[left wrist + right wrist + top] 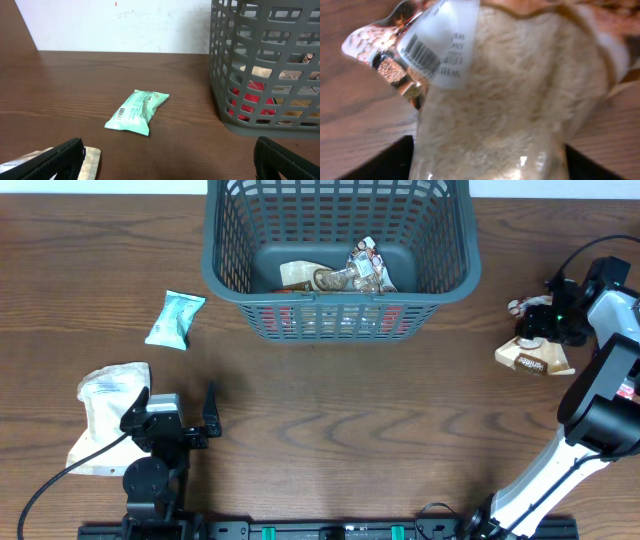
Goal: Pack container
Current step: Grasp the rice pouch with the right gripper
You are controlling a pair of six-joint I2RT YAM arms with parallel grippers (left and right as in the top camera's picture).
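Basket of dark grey slotted plastic (228,250): one, far centre of the brown wooden bench (350,430). It holds several crumpled snack packets (340,277), count unclear, with something red behind the lattice. Loose on the bench, at least four:
- Mint-green foil packet (175,318).
- Whitish crinkled bag (105,405), partly under the left jaws, which stand apart.
- Clear packet of pale grainy filling (510,110), between the right jaws, grip impossible to tell.
- Red-and-white packet, at the right edge.

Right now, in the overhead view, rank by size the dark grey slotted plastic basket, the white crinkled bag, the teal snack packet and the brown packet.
1. Dark grey slotted plastic basket
2. White crinkled bag
3. Teal snack packet and brown packet: similar; the brown one is partly hidden, so no ranking.
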